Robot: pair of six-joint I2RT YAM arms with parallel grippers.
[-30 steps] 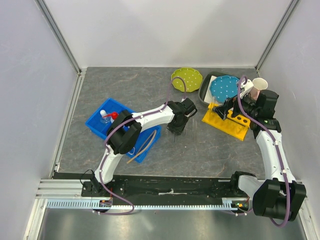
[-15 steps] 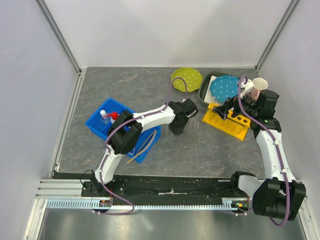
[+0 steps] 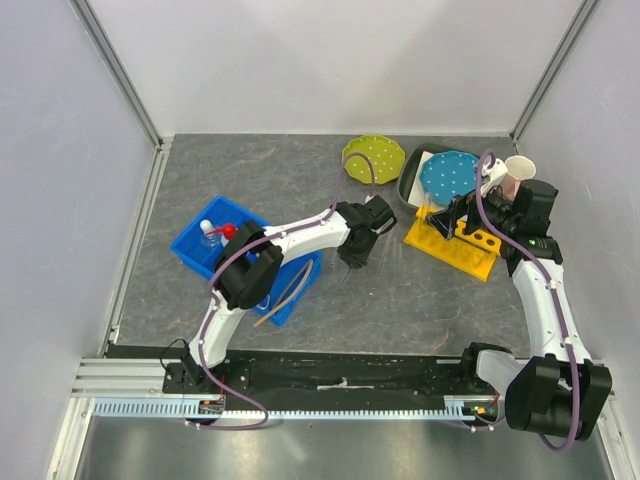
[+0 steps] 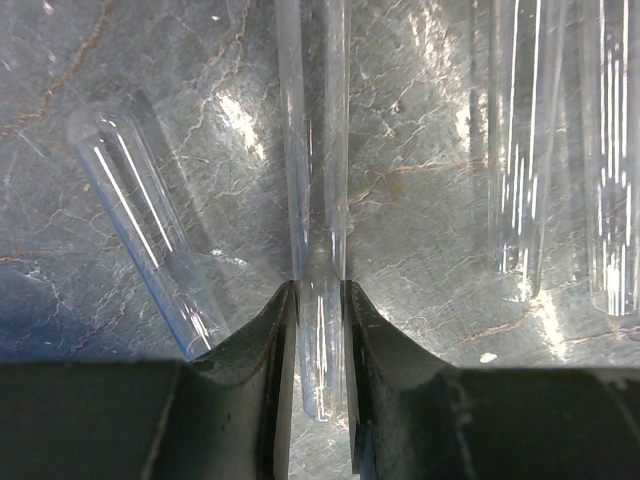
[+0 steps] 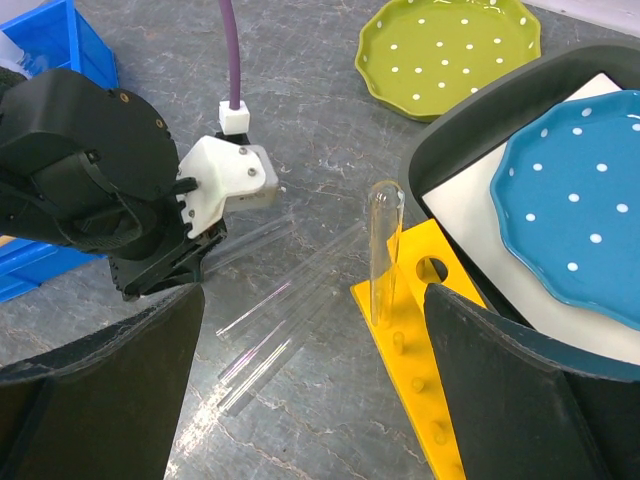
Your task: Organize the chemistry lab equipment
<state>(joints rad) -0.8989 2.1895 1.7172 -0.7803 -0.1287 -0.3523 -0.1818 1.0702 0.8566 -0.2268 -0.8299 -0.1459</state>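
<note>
Pinching one glass tube (image 4: 312, 150) in the left gripper (image 4: 320, 300), mid table (image 3: 250, 170), with the right gripper (image 5: 315, 300) spread wide by the yellow rack (image 5: 408, 335), far right.

You see a dark grey worktop (image 3: 260, 170) that looks like stone. Plain white walls (image 3: 330, 60) stand on three sides. Silver metal posts (image 3: 118, 70) run up the back corners.

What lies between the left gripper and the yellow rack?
Loose glass tubes lie flat there, clearest in the right wrist view; the left gripper grips one.
</note>
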